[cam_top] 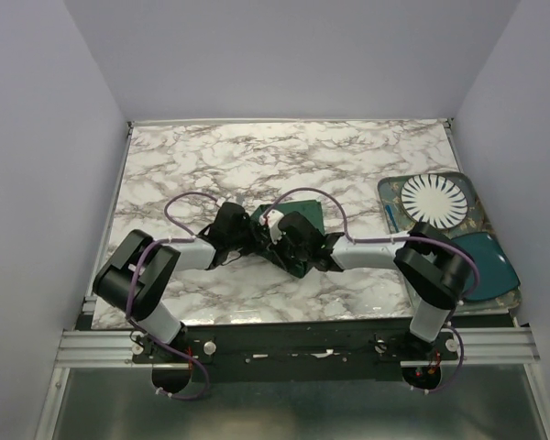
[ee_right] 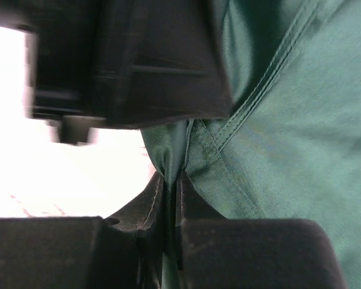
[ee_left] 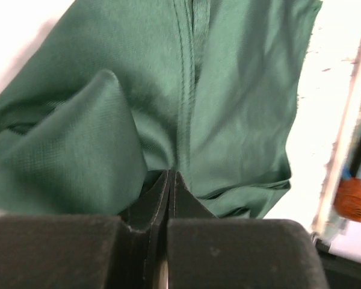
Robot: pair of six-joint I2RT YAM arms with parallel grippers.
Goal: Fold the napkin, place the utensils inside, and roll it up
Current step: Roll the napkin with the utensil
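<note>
Nearest the left wrist lens, the left gripper point(ee_left: 170, 180) is clenched, its two dark fingers pressed together on nothing, just over the napkin point(ee_left: 240, 90), right where a stitched hem runs down into them. From there the green cloth fans upward across the frame, with one loose flap bulging at centre left. The right gripper point(ee_right: 171, 186) is clamped on a thin fold of napkin point(ee_right: 301, 156). I judge only the right gripper pinches the napkin for the fold; the left is empty beside it. The right wrist view shows what the left cannot: the left gripper's black body fills its upper left, just beside. Only the top view shows the napkin point(cam_top: 306, 207) at the middle of the marble table point(cam_top: 257, 156), and the tray point(cam_top: 474, 194) at right. I cannot find the fork in any view.
</note>
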